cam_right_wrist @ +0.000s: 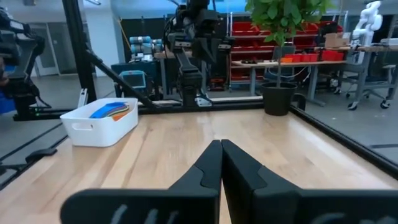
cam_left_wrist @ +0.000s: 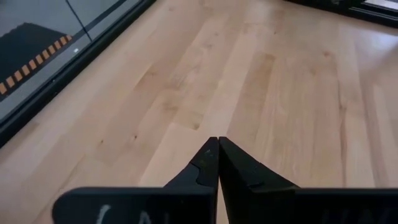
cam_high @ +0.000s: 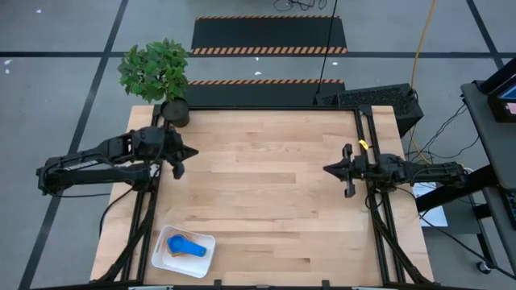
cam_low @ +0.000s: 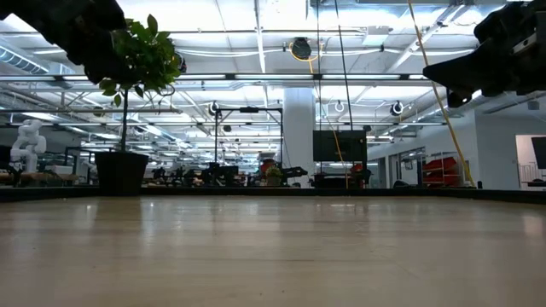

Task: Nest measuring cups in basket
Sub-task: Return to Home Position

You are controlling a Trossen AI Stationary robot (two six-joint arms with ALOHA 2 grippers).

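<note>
Pale wooden plank table (cam_high: 266, 201), black rail round its edges. One dark arm at each short edge, both lifted off the wood

- Left gripper (cam_high: 192, 152): hovers over the left edge near the plant corner. Wrist view shows its fingertips (cam_left_wrist: 211, 155) pressed together, nothing between them
- Right gripper (cam_high: 329, 169): hovers inside the right edge about midway along it, pointing at the table's middle. Its fingers (cam_right_wrist: 231, 155) are also closed tip to tip and empty
- Leafy green plant in a dark round pot (cam_high: 174, 113): stands at the far-left corner, just beside the left arm

Small shallow white plastic basket (cam_high: 208, 256), rectangular with rounded corners: sits in the near-left corner, touching neither arm. Long axis runs roughly along the near edge, a little skewed

Nested plastic measuring cups (cam_high: 188, 246) lie inside the basket. A blue one is on top and an orange rim shows under it; how many sit below I cannot tell

Key relation: from the left claw the basket lies down the left edge, toward the near corner and well apart. From the right claw it lies diagonally across most of the table. Left arm is clearly the nearer

Judgement: nesting looks finished and both claws are free. Pulling back to rest should need no pass over the basket; the plant beside the left arm is the only thing close enough to brush
</note>
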